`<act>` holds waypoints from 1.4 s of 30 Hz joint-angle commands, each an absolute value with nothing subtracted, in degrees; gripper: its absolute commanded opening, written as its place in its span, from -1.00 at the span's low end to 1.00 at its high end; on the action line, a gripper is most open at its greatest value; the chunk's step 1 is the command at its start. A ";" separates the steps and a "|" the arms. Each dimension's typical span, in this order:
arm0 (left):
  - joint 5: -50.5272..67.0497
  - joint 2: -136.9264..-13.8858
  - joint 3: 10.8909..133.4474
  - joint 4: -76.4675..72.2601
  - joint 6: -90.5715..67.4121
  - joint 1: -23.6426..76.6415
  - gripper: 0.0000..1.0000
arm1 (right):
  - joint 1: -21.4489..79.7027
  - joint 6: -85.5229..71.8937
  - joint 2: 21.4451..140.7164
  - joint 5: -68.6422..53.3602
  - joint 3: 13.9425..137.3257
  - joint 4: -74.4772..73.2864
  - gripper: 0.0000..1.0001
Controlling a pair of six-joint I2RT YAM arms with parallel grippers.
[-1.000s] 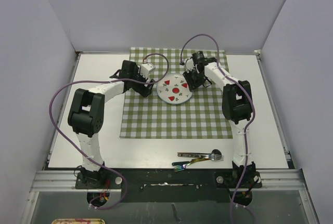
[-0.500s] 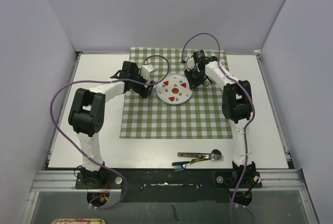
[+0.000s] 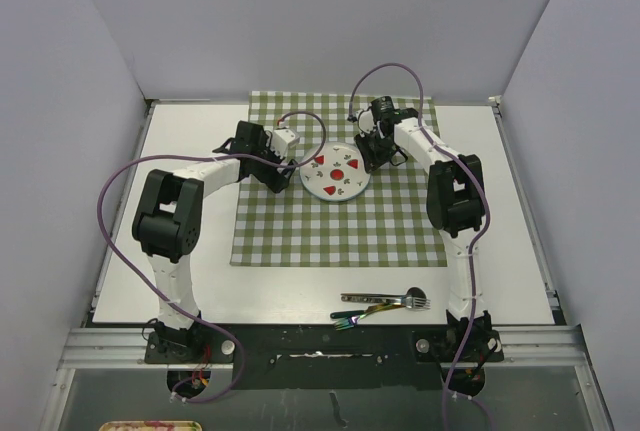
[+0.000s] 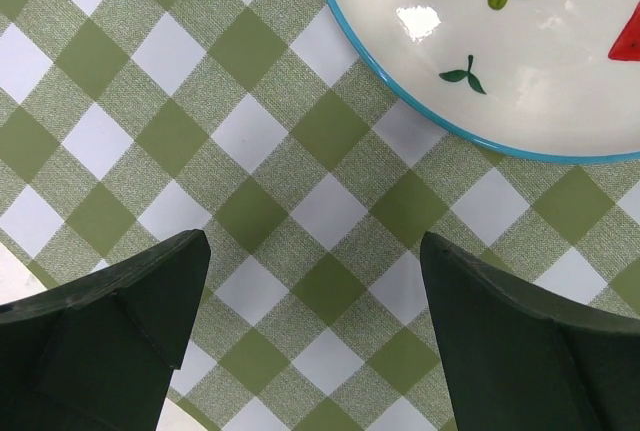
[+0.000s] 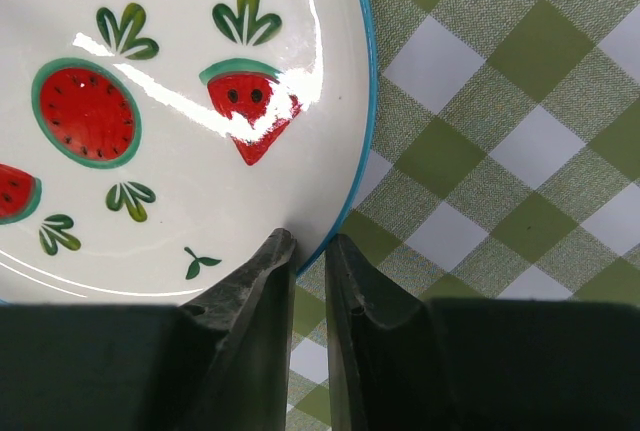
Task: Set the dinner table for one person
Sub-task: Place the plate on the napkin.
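Clamping plate rim between narrowed jaws of right gripper. Holding left gripper wide open, empty, above cloth, just beside plate. Found plate on cloth at far middle of dinner table; fork near front edge.

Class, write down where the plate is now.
Top view: the plate lies on the far half of the cloth, between the left hand and the right hand, which pinches its right rim.
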State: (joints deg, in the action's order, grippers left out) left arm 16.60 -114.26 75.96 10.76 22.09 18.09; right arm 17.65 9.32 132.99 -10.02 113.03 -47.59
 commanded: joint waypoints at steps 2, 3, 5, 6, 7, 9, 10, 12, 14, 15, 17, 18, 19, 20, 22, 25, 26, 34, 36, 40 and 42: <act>16.12 -114.56 76.38 9.94 23.07 18.73 0.74 | 18.48 9.92 132.94 -9.69 113.54 -46.20 -1.00; 16.01 -114.56 76.37 9.95 23.14 18.74 0.74 | 18.51 10.05 133.03 -9.55 113.55 -46.11 -1.00; 15.75 -114.44 76.42 10.11 23.24 18.79 0.74 | 18.54 10.23 133.00 -9.17 113.55 -46.13 -1.00; 15.74 -114.45 76.46 10.18 23.27 18.81 0.74 | 18.53 10.36 133.01 -8.77 113.51 -46.10 -1.00; 15.59 -114.45 76.46 10.19 23.34 18.81 0.74 | 18.54 10.34 132.93 -8.39 113.43 -45.99 -1.00; 15.45 -114.49 76.62 10.29 23.44 18.88 0.74 | 18.53 10.51 132.76 -8.14 113.23 -45.83 -1.00; 15.38 -114.56 76.68 10.36 23.39 18.91 0.74 | 18.54 10.61 132.70 -7.94 113.10 -45.83 -1.00; 15.18 -114.59 76.86 10.45 23.62 19.00 0.74 | 18.58 10.76 132.40 -7.09 112.76 -45.64 -1.00; 15.05 -114.68 76.90 10.54 23.64 19.13 0.74 | 18.47 10.96 132.28 -5.79 112.55 -45.57 -1.00; 14.99 -114.72 76.97 10.55 23.75 19.20 0.74 | 18.46 11.10 132.19 -5.44 112.51 -45.65 -1.00; 14.83 -114.76 77.12 10.68 23.89 19.32 0.74 | 18.46 11.43 131.73 -4.75 112.14 -45.47 -1.00; 14.77 -114.83 77.23 10.72 23.93 19.41 0.74 | 18.46 11.69 131.48 -4.43 112.00 -45.28 -1.00; 14.65 -114.89 77.32 10.80 24.00 19.50 0.74 | 18.46 11.77 131.30 -4.03 111.86 -45.14 -1.00; 14.59 -115.00 77.34 10.89 24.07 19.51 0.74 | 18.44 11.82 131.12 -3.69 111.76 -45.03 -1.00; 14.32 -115.06 77.43 10.94 24.31 19.64 0.74 | 18.42 12.19 131.00 -3.18 111.71 -44.99 -1.00; 14.24 -115.18 77.51 11.07 24.50 19.74 0.74 | 18.38 12.39 130.82 -2.50 111.58 -44.84 -1.00; 14.16 -115.22 77.56 11.07 24.56 19.77 0.74 | 18.37 12.48 130.75 -2.49 111.55 -44.95 -1.00; 13.82 -115.69 77.82 11.30 24.70 20.12 0.74 | 17.97 12.50 129.68 -1.41 110.59 -44.24 -1.00; 13.88 -115.87 78.07 11.46 24.74 20.20 0.74 | 17.71 12.25 129.61 -1.25 110.57 -44.20 -1.00; 13.80 -116.09 78.35 11.75 24.74 20.43 0.74 | 17.20 11.29 129.51 -1.49 110.69 -44.27 -1.00; 13.72 -116.10 78.39 11.85 24.79 20.50 0.74 | 16.99 10.83 129.38 -1.81 110.79 -44.30 -1.00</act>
State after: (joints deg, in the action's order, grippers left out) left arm 13.69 -115.00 75.90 11.99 24.27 20.05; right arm 18.46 10.02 132.11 -5.34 111.50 -45.15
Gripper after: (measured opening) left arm 0.869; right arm 0.146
